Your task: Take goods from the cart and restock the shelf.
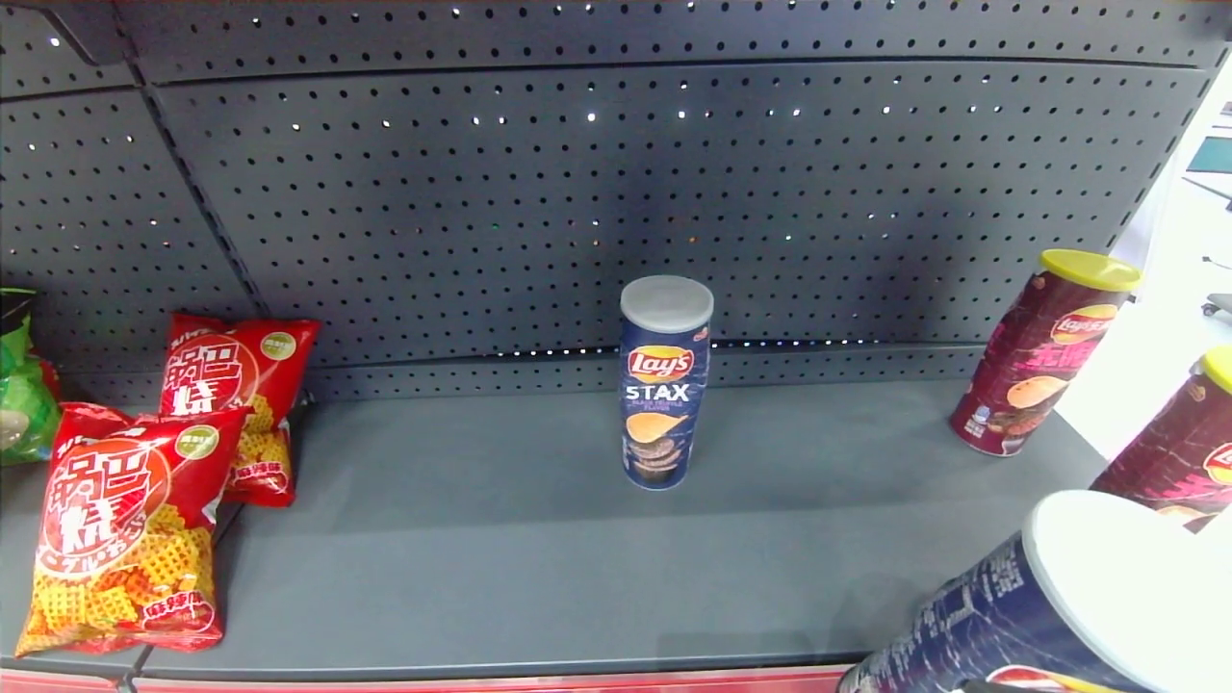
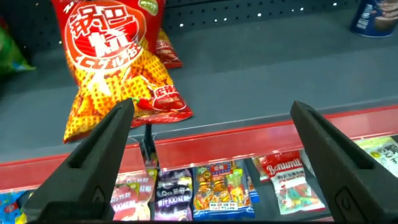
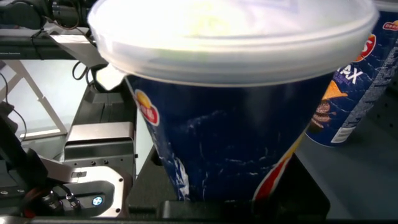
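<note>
Closest to the lens: held blue can (image 1: 1039, 606), tilted, off the front edge of the shelf (image 1: 481, 539) at its right end, not yet placed. Shelf, left to right: green bag (image 1: 19, 385) at the far left, two red snack bags (image 1: 125, 520) one before the other, upright blue can (image 1: 664, 385) alone at centre near the back panel, two maroon cans (image 1: 1044, 356) at the right. Judgement: restock partly done, with one blue can set and a second in hand; what remains in the cart I cannot tell. My left gripper (image 2: 211, 106) is spread wide, holding nothing, before the shelf's red lip near the front red bag. My right gripper (image 3: 236, 208) has its fingers hidden by the can; since the can hangs free of the shelf, I judge it clamped on it.
</note>
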